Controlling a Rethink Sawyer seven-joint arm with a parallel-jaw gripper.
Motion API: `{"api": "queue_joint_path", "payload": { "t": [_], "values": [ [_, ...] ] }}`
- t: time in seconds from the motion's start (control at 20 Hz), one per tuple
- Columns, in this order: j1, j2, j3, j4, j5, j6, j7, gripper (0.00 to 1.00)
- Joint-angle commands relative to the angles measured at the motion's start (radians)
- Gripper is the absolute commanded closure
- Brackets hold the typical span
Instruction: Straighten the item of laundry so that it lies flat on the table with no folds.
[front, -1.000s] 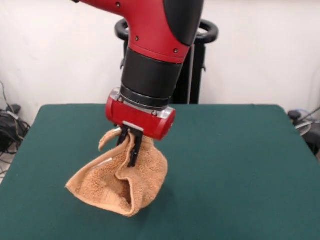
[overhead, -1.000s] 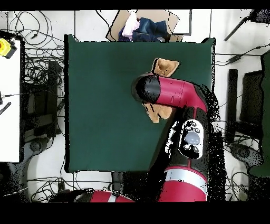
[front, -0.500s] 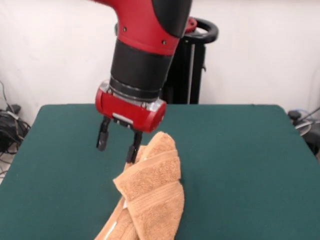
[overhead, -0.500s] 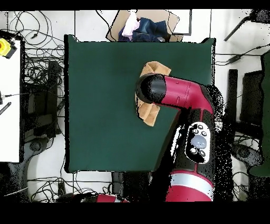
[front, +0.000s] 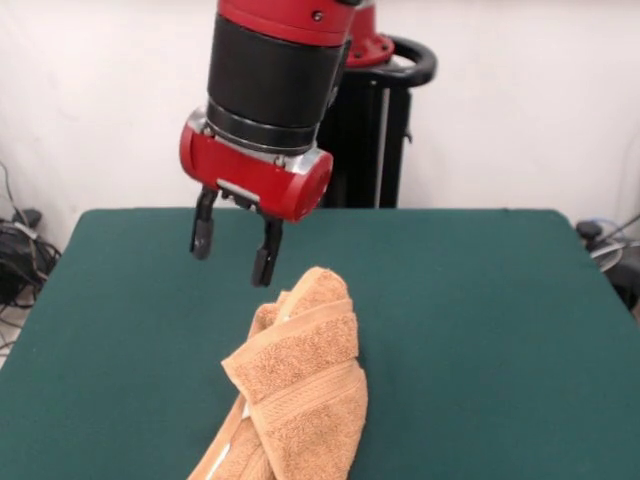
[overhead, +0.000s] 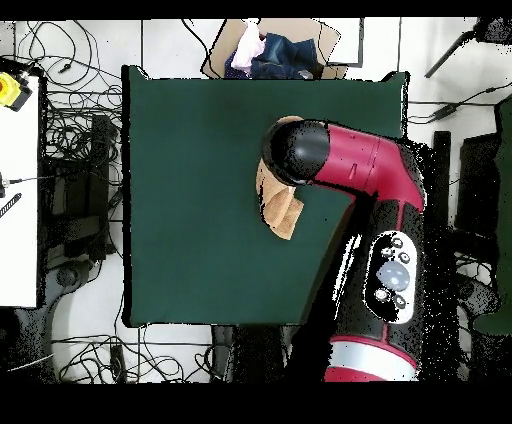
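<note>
The orange-tan towel (front: 300, 385) lies crumpled and folded over itself on the green table (front: 470, 330), running from the centre to the near edge in the front view. A woven band crosses its upper fold. My gripper (front: 232, 252) hangs open just above and to the left of the towel's far end, holding nothing. In the overhead view the arm covers most of the towel (overhead: 280, 208), and the gripper itself is hidden beneath the arm.
A cardboard box with clothes (overhead: 272, 50) sits beyond the table's far edge in the overhead view. Cables (overhead: 70, 130) and a white desk (overhead: 18, 190) lie to the left of the table. A black stand (front: 385, 130) rises behind the table.
One second ago my gripper was shut on the lifted towel. It then opened, the towel dropped into a folded heap, and the gripper has risen slightly above it.
</note>
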Motion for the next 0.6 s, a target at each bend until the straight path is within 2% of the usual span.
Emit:
{"api": "queue_joint_path", "payload": {
  "t": [0.05, 0.25, 0.4, 0.6],
  "values": [
    [-0.048, 0.116, 0.133, 0.052, 0.079, -0.090, 0.158, 0.00],
    [-0.036, 0.147, 0.113, 0.058, 0.045, -0.252, 0.155, 0.00],
    [-0.063, 0.153, 0.152, 0.072, 0.056, -0.294, 0.118, 0.00],
    [-0.057, 0.167, 0.145, 0.081, 0.052, -0.331, 0.126, 0.00]
  ]
}}
